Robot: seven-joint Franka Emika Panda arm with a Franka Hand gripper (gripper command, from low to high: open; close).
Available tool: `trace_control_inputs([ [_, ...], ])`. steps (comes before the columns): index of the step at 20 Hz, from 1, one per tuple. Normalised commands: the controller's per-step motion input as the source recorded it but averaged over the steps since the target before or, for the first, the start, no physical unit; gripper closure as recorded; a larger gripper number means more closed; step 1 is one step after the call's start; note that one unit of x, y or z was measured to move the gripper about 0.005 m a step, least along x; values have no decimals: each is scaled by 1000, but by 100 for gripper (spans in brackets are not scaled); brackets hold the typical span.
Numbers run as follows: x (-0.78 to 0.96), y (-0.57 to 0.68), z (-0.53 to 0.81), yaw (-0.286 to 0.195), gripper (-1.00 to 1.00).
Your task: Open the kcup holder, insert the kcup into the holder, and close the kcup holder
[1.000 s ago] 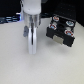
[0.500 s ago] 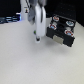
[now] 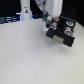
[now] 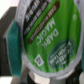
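The kcup [image 4: 47,35] fills the wrist view, its green printed top facing the camera. My gripper [image 4: 46,50] is shut on it; one teal pad [image 4: 12,50] presses its side and the other pad shows at the right edge of the view. In the exterior view the gripper [image 3: 50,18] hangs at the back, just above the near-left corner of the kcup holder [image 3: 61,33]. The holder is a black box with round cup slots showing on top and a lighter handle on its front. The kcup is too small to make out in that view.
A tall white bottle-like post [image 3: 25,10] with a black mark stands at the back on the exterior view's left. The white tabletop [image 3: 25,55] spreads in front of the holder. Dark clutter lines the back edge.
My arm has moved from the middle of the table back and toward the exterior view's right, ending over the holder. The kcup stays in the gripper.
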Motion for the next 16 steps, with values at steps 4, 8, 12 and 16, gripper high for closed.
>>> trace_control_inputs([
  [4, 108, 669, 322, 9, 100],
  [8, 119, 675, 250, 14, 100],
  [12, 59, 660, 101, 33, 100],
  [16, -11, 613, -7, 55, 100],
])
